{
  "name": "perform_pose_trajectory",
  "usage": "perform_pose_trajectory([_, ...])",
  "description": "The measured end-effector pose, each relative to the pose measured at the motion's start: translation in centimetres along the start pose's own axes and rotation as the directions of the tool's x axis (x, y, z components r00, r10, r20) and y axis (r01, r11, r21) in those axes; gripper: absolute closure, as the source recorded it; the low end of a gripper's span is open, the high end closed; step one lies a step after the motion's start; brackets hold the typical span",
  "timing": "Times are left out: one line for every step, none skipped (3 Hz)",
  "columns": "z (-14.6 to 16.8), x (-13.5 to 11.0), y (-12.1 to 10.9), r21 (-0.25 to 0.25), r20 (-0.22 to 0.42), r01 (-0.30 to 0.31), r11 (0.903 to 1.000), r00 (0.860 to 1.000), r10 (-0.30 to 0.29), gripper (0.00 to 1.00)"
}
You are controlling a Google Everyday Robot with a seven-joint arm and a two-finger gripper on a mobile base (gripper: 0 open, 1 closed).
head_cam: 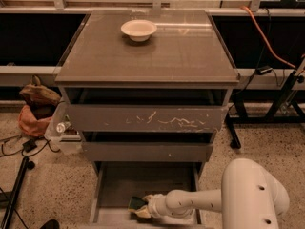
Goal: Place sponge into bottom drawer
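Observation:
The sponge (137, 203), yellow with a dark green top, sits low inside the open bottom drawer (119, 185) near its front left. My gripper (144, 207) reaches into the drawer from the right, at the end of the white arm (200, 202), and is right at the sponge. The sponge is partly hidden by the gripper. The drawer is pulled out below the plain middle drawer (147, 151).
A white bowl (138, 30) stands on the cabinet top. The scratched top drawer front (145, 118) is slightly out. A bag (35, 109) and a clear container (62, 132) lie on the floor at the left. Cables and a black frame stand at the right.

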State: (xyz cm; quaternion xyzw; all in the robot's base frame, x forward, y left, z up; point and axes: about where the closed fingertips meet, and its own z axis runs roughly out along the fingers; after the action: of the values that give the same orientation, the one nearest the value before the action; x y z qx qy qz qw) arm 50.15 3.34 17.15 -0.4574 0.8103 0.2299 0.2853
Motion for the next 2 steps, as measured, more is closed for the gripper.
perform_pose_trajectory([2.43, 1.60, -1.04, -0.012, -0.018, -0.032, 0.9994, 0.999, 0.032, 1.00])
perform_pose_trajectory([2.59, 1.52, -1.53, -0.005, -0.015, -0.034, 0.9994, 0.999, 0.034, 0.82])
